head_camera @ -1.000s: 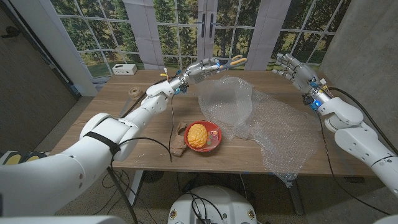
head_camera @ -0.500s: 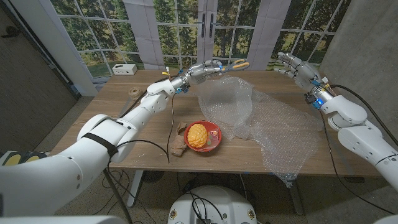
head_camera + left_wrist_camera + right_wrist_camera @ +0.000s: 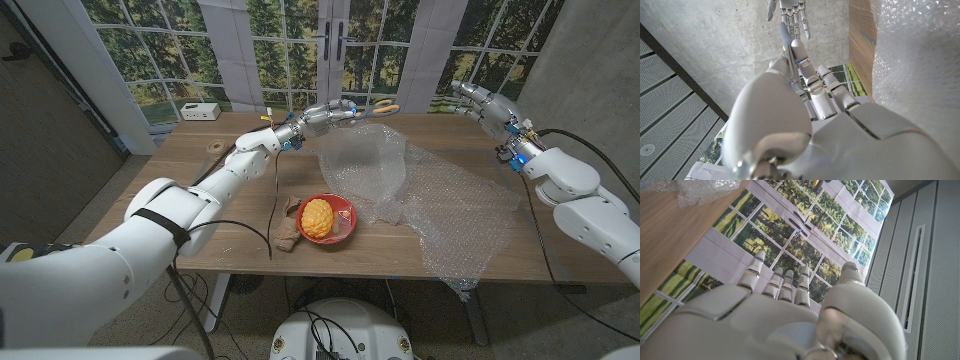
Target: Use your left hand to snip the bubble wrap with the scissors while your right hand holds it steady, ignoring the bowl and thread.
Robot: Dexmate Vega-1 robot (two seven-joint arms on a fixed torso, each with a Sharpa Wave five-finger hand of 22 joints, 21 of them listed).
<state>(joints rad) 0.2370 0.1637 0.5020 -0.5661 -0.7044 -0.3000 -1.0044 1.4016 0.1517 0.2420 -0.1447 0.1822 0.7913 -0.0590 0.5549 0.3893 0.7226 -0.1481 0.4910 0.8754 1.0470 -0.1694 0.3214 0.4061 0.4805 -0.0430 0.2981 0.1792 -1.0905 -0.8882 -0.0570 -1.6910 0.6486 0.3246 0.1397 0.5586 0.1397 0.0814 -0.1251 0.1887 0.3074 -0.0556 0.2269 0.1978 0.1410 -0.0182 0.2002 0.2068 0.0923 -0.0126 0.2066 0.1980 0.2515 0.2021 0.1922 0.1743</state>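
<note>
My left hand (image 3: 333, 115) reaches over the far side of the table and holds the scissors (image 3: 384, 104), whose yellow handles show past its fingers. They hover high above the far edge of the crumpled clear bubble wrap (image 3: 430, 195), which spreads over the table's right half. In the left wrist view a grey scissor part (image 3: 785, 40) runs along my left hand (image 3: 815, 120), beside the bubble wrap (image 3: 920, 65). My right hand (image 3: 480, 102) is raised at the far right, fingers apart, apart from the wrap. It holds nothing in the right wrist view (image 3: 790, 310).
A red bowl (image 3: 343, 209) with a yellow object stands at the near middle, next to a brown scrap. A thread spool (image 3: 213, 148) lies at the far left and a white box (image 3: 200, 111) sits by the window. A black cable crosses the table (image 3: 150, 190).
My right hand has drifted a little up and to the right, away from the wrap. The left hand and scissors have barely shifted.
</note>
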